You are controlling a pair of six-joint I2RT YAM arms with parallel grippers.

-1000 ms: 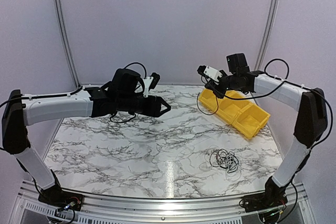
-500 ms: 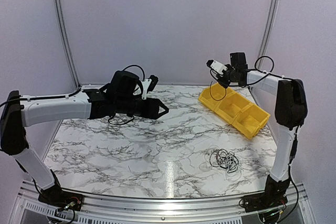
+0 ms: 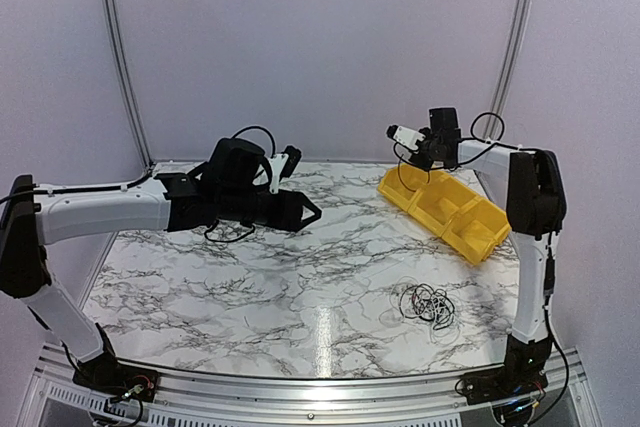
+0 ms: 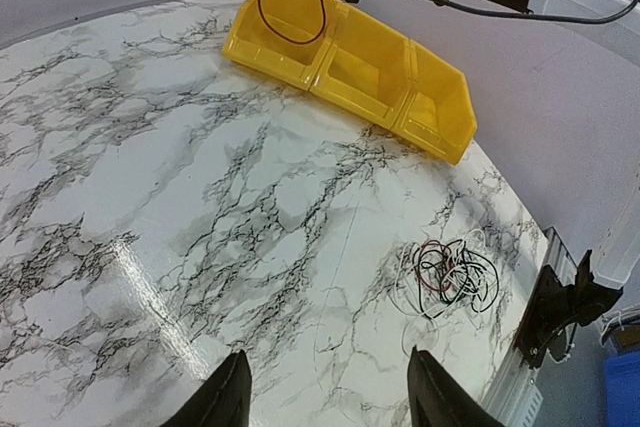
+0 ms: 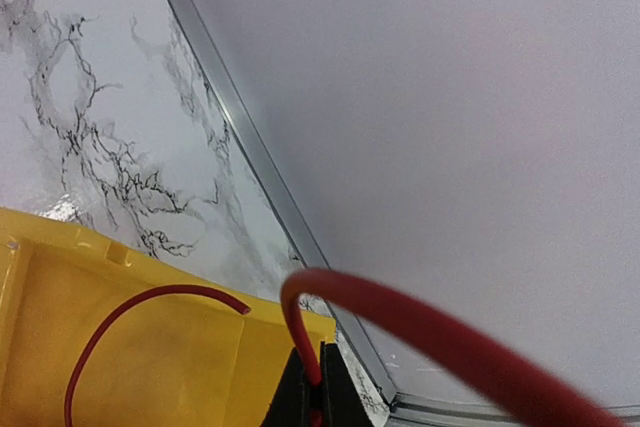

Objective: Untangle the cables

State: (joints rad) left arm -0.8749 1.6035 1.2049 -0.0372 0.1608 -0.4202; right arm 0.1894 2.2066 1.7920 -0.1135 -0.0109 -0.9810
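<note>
The thin, limp, mostly black cables [image 3: 432, 304] lie knotted in a loose scribble on the white, grey-veined marble bench [image 3: 250, 287], toward five o'clock in the overhead view. One thin red cable [image 5: 400, 322] is apart from them, up at two o'clock. The right pincer [image 5: 313, 397] is pressed together on it and holds it above the end compartment, the one toward ten o'clock, of the yellow plastic three-compartment bin [image 4: 350, 102]. The loop dangles in front of that compartment's inside, but whether it touches the floor cannot be told. The step in hand looks like dropping this freed strand. It would go best if the wrist sinks until the whole loop hangs below the rim and over the compartment's middle, and lets go only then, so no springy end drapes over a wall or flicks out. Lifting straight up afterwards should avoid snagging it. The left pincer [image 4: 325, 397] hangs spread and empty above the bench toward ten o'clock, well apart from the tangle, which probably needs it next.
</note>
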